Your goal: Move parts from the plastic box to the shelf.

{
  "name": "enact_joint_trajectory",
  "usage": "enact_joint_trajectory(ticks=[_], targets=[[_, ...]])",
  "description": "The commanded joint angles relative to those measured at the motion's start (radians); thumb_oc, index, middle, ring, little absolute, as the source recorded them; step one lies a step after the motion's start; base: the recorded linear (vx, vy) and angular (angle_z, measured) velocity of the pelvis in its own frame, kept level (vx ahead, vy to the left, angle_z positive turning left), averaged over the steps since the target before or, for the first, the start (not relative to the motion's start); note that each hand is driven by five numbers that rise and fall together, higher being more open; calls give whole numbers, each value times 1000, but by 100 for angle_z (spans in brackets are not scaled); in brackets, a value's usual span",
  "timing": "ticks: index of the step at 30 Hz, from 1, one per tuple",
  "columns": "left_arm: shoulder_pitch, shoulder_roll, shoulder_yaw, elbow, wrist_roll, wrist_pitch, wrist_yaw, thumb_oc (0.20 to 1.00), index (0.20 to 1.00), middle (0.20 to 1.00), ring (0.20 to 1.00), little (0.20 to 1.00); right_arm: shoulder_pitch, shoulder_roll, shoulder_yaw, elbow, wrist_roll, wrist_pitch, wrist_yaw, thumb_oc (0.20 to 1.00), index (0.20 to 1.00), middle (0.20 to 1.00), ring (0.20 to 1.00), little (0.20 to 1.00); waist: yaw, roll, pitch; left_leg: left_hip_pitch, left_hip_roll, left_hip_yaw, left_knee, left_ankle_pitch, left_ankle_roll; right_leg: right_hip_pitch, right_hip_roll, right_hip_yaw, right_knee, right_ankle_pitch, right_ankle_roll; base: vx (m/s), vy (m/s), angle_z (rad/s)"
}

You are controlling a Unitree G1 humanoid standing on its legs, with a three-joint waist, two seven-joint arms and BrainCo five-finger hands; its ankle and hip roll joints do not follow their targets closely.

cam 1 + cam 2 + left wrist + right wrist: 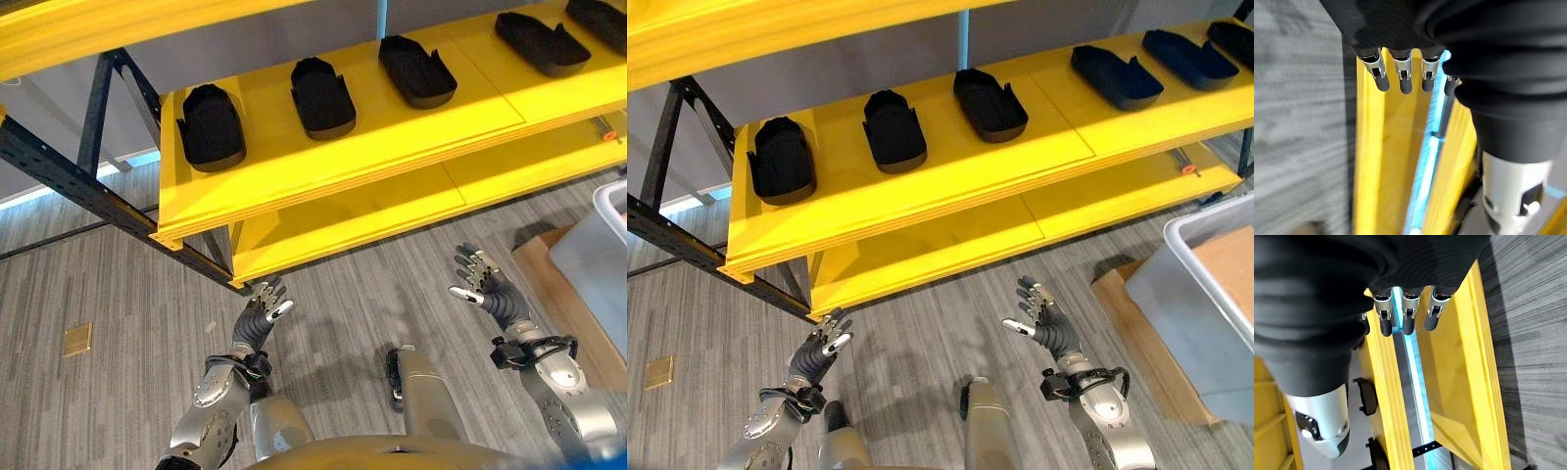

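A: What is nearest?
B: The left robot hand (pixel 263 311) and right robot hand (pixel 1043 318), both released and empty, fingers relaxed, raised above the grey floor (pixel 118 392).
A: And beyond?
B: The plastic box (pixel 1215 313) stands at the right. Farther, black parts (pixel 893 129) lie in a row on the yellow shelf (pixel 950 186).

Black parts (pixel 322 96) in a row on yellow shelf (pixel 392 147)
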Motion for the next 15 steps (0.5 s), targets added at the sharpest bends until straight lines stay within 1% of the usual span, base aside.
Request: enact_joint_trajectory(ticks=[1,2,3,4,5,6,7,8,9,10,11,12,13,15], targets=[[-3,30,43,-63,-40,-44,-55,1000,1000,1000,1000,1000,-6,3,-22,-57,-24,-72,11,1000,1000,1000,1000,1000,2,-6,-8,-102,-38,-40,92,-122,-132,97,14,30,-157,182,86,40,-228,4],[3,28,49,-67,-41,-45,-65,1000,1000,1000,1000,1000,-3,3,-24,-47,-29,-71,13,1000,1000,1000,1000,1000,5,-8,-11,-109,-51,-45,111,-125,-127,123,14,31,-195,193,84,25,-167,14],[-1,30,46,-60,-41,-49,-65,1000,1000,1000,1000,1000,-5,0,-27,-43,-32,-70,13,1000,1000,1000,1000,1000,12,-12,-5,-123,-72,-68,130,-117,-123,138,11,29,-220,208,83,20,-142,16],[-5,30,45,-56,-41,-49,-62,1000,1000,1000,1000,1000,-3,-3,-31,-36,-32,-68,10,1000,1000,1000,1000,1000,16,-16,-9,-146,-104,-75,142,-119,-117,154,6,24,-264,226,81,15,-115,19],[0,38,50,-63,-38,-47,-66,1000,1000,1000,1000,1000,6,-6,-42,-34,-30,-65,13,1000,1000,1000,1000,1000,12,-27,-7,-170,-158,-69,175,-137,-106,185,-9,8,-308,245,85,17,-128,18],[5,43,51,-64,-35,-43,-74,1000,1000,1000,1000,1000,9,-9,-47,-32,-30,-62,21,1000,1000,1000,1000,1000,8,-37,-6,-173,-206,-42,203,-175,-94,211,-19,0,-351,267,88,4,-98,37],[11,44,54,-65,-36,-40,-81,1000,1000,1000,1000,1000,15,-13,-52,-33,-31,-60,28,1000,1000,1000,1000,1000,5,-45,-11,-165,-248,-9,233,-226,-82,233,-28,-7,-398,292,97,-6,-57,45],[20,45,56,-66,-34,-38,-87,1000,1000,1000,1000,1000,18,-12,-53,-30,-30,-57,33,1000,1000,1000,1000,1000,7,-46,-19,-151,-278,0,233,-252,-76,248,-29,-3,-432,308,103,13,1,30],[30,47,54,-69,-24,-34,-96,1000,1000,1000,1000,1000,26,-10,-57,-31,-29,-54,41,1000,1000,1000,1000,1000,10,-50,-33,-130,-326,6,231,-291,-64,278,-33,1,-486,327,111,39,61,-4],[35,42,50,-66,-24,-26,-103,1000,1000,1000,1000,1000,36,1,-64,-30,-32,-49,46,1000,1000,1000,1000,1000,10,-56,-48,-99,-384,17,233,-337,-51,323,-41,1,-554,349,122,30,55,-42],[35,42,50,-65,-24,-26,-103,1000,1000,1000,1000,1000,36,1,-64,-30,-32,-49,46,1000,1000,1000,1000,1000,9,-56,-50,-101,-385,17,230,-333,-50,321,-41,0,-556,352,122,27,78,-46],[37,37,48,-65,-31,-20,-105,1000,1000,1000,1000,1000,37,9,-66,-26,-32,-46,45,1000,1000,1000,1000,1000,5,-54,-63,-73,-401,26,211,-341,-44,332,-43,-4,-582,361,129,62,200,-50],[41,24,41,-50,-15,-19,-110,1000,1000,1000,1000,1000,45,32,-66,0,-37,-35,40,1000,1000,1000,1000,1000,-10,-44,-101,-20,-404,38,119,-311,-41,360,-57,-3,-642,387,139,73,255,-10],[44,20,43,-50,-14,-16,-105,1000,1000,1000,1000,1000,48,47,-63,2,-27,-30,42,1000,1000,1000,1000,1000,-12,-46,-120,7,-415,37,73,-300,-37,375,-65,6,-680,407,145,60,207,31]])
